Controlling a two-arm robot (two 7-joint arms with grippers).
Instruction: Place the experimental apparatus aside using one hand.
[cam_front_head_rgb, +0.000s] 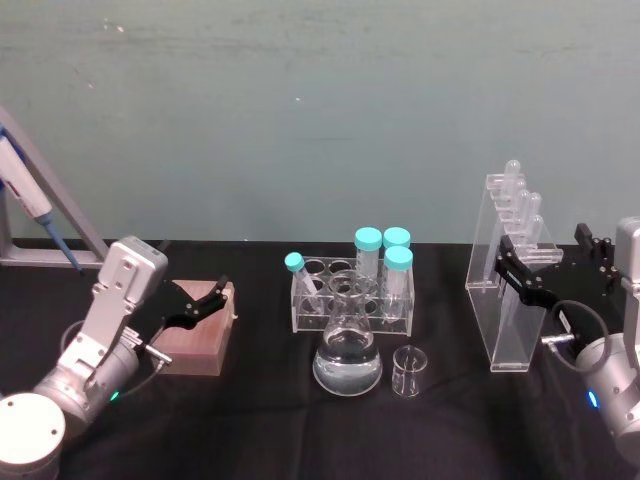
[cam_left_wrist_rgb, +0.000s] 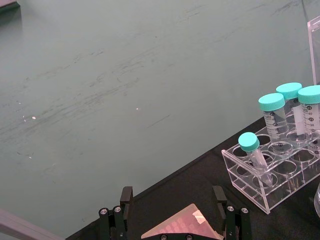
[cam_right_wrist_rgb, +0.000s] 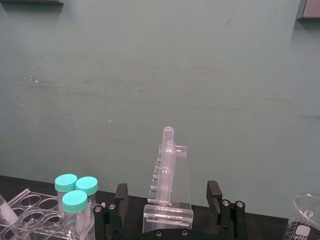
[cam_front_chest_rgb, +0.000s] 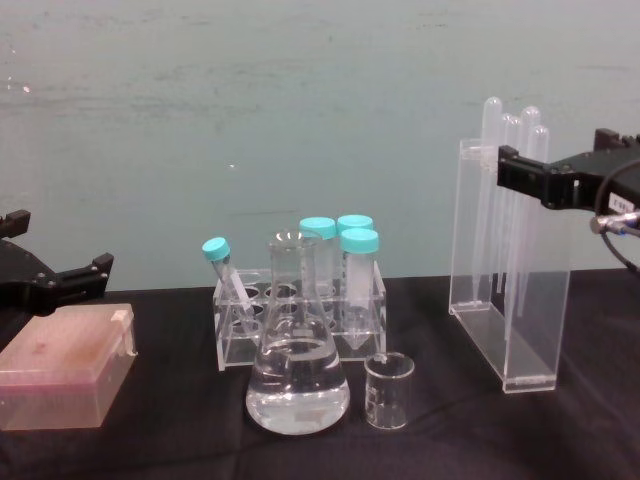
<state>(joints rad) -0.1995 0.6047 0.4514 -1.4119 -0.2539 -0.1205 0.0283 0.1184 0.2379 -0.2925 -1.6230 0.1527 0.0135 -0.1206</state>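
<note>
The tall acrylic rack of pipettes (cam_front_head_rgb: 512, 300) (cam_front_chest_rgb: 508, 290) stands upright at the right of the black table. My right gripper (cam_front_head_rgb: 505, 262) (cam_front_chest_rgb: 512, 170) is open at the rack's upper part. In the right wrist view the rack (cam_right_wrist_rgb: 168, 200) sits between the fingers (cam_right_wrist_rgb: 121, 194) with gaps on both sides. The conical flask (cam_front_head_rgb: 347, 352) (cam_front_chest_rgb: 297, 380), holding clear liquid, stands at the centre front, and the small beaker (cam_front_head_rgb: 409, 372) (cam_front_chest_rgb: 389, 392) is just right of it. My left gripper (cam_front_head_rgb: 205, 302) (cam_left_wrist_rgb: 172, 197) hovers open over the pink box (cam_front_head_rgb: 200, 338).
A low acrylic rack of teal-capped tubes (cam_front_head_rgb: 352, 295) (cam_front_chest_rgb: 300, 300) (cam_left_wrist_rgb: 272, 165) stands right behind the flask. The pink box (cam_front_chest_rgb: 65, 365) lies at the left. Another glass vessel's rim (cam_right_wrist_rgb: 304, 220) is in the right wrist view. A teal wall (cam_front_head_rgb: 320, 100) backs the table.
</note>
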